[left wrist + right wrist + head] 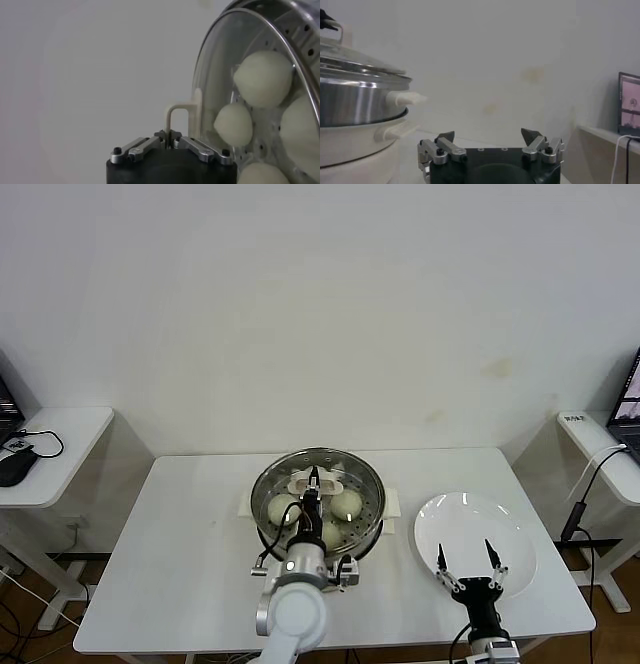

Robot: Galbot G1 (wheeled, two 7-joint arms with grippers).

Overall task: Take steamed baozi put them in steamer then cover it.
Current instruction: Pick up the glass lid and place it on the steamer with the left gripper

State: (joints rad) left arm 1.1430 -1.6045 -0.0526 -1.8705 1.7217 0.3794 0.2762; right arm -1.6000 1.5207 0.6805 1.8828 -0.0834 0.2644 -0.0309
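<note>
**Lid nearly on, almost time to let go**

We've got the left gripper [314,480] pinched tight on the cover [318,494] handle, cover tilted just over the steamer [372,519], baozi [346,503] inside. Next we'd set it down, spread the jaws fully, then lift straight up w/o dragging it. Right gripper [469,563] waits spread wide over the plate [512,526] beside the steamer.

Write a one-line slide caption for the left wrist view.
Left gripper shut on the cover handle, baozi visible in the steamer.
</note>
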